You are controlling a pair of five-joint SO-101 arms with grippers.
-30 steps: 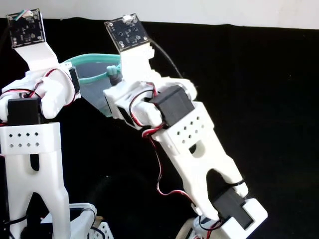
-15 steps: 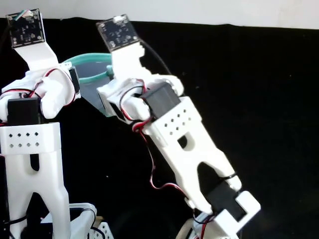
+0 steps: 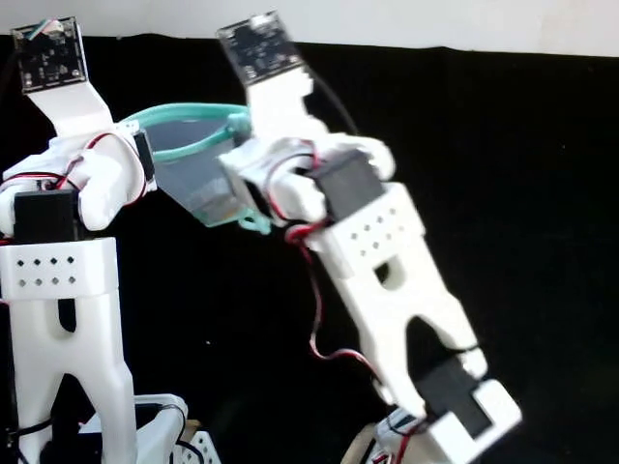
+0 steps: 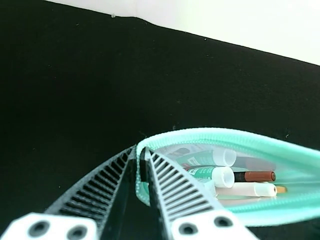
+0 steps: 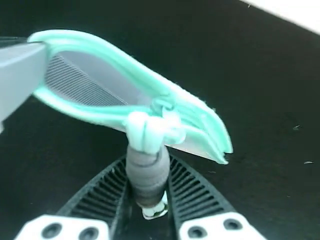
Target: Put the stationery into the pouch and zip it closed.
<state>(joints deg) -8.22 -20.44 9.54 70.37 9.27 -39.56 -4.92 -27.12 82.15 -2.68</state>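
While my left fingers are pinching shut on one end of the mint-trimmed pouch, that wrist view is showing stationery lying inside its open mouth, which the high view is hiding. My right fingers are clamping closed on the grey zipper pull. The pouch is hanging between both arms over the black counter, a white wall running behind.

Pouch: frosted semi-clear smooth plastic body, matt mint woven zip tape, pinched between the ribbed matt black plastic fingers of the left gripper. Zip pull: grey rubbery tab on knotted mint cord, between the right gripper's like fingers. Pens: glossy smooth plastic; table cover: matt black cloth
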